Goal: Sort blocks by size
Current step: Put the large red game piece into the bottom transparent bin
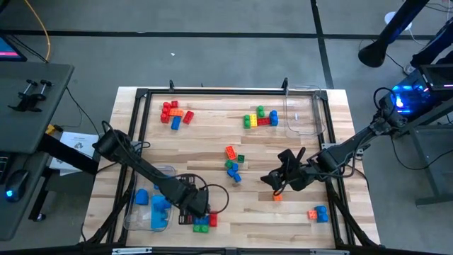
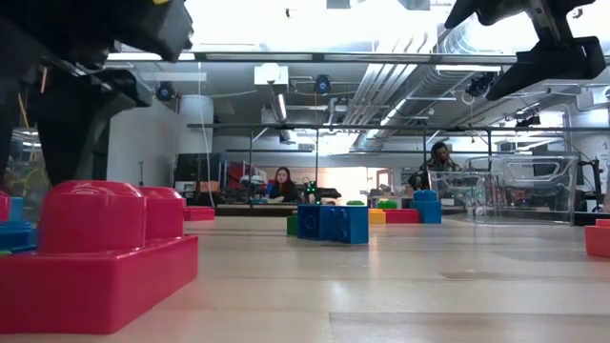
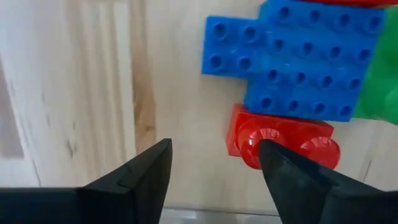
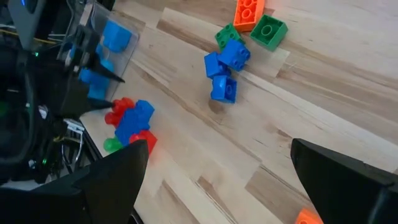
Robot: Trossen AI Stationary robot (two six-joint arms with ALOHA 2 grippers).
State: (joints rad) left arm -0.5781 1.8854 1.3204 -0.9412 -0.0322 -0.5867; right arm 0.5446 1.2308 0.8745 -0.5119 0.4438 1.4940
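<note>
My left pincer [image 3: 214, 171] is down at the near-edge cluster of blocks [image 1: 202, 223] on the desk [image 1: 212, 131], jaws parted and gripping nothing. The red brick [image 3: 283, 140] lies against one finger only, off to that side of the gap, its long axis across the approach. My right pincer [image 1: 283, 173] hangs spread wide mid-desk, farther off.

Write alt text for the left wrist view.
The left end effector hangs open over a wooden table, one finger overlapping a small red brick. Beyond it lie flat blue bricks with a green brick at their edge.
</note>
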